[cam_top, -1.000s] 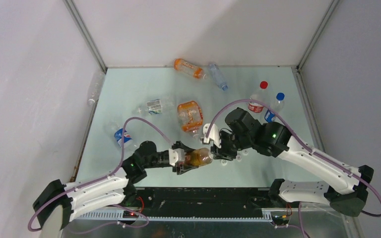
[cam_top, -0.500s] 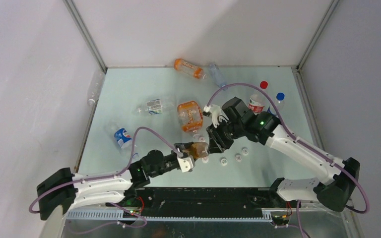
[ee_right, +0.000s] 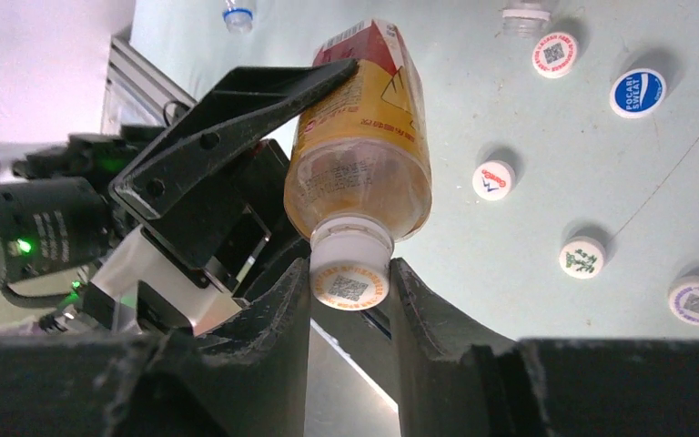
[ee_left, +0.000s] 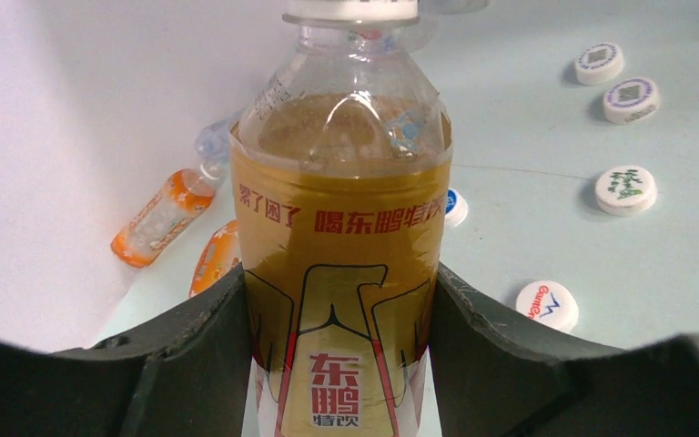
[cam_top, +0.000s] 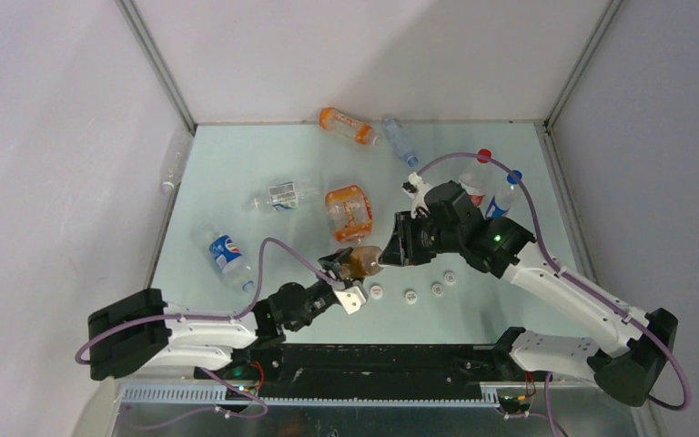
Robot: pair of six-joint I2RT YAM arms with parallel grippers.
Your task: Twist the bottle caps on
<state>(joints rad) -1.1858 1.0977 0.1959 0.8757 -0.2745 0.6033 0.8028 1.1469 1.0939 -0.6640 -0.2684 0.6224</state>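
My left gripper (cam_top: 348, 269) is shut on the amber tea bottle (ee_left: 341, 237) with a gold-and-red label and holds it above the table near the front middle. A white cap (ee_right: 349, 270) sits on the bottle's neck. My right gripper (ee_right: 349, 287) is shut on that white cap, its fingers on both sides of it. In the top view the right gripper (cam_top: 391, 252) meets the bottle (cam_top: 360, 261) from the right. Several loose white caps (cam_top: 410, 296) lie on the table in front of the right arm; they also show in the right wrist view (ee_right: 493, 179).
An orange bottle (cam_top: 348, 212) lies just behind the held one. A labelled clear bottle (cam_top: 282, 195) and a Pepsi bottle (cam_top: 226, 252) lie to the left. An orange bottle (cam_top: 346, 125) and a clear one (cam_top: 400, 138) lie at the back. Two capped bottles (cam_top: 477, 178) stand at the right.
My left arm has tilted the amber bottle toward the right. My right gripper has swung round and closed on the white cap at the bottle's neck.
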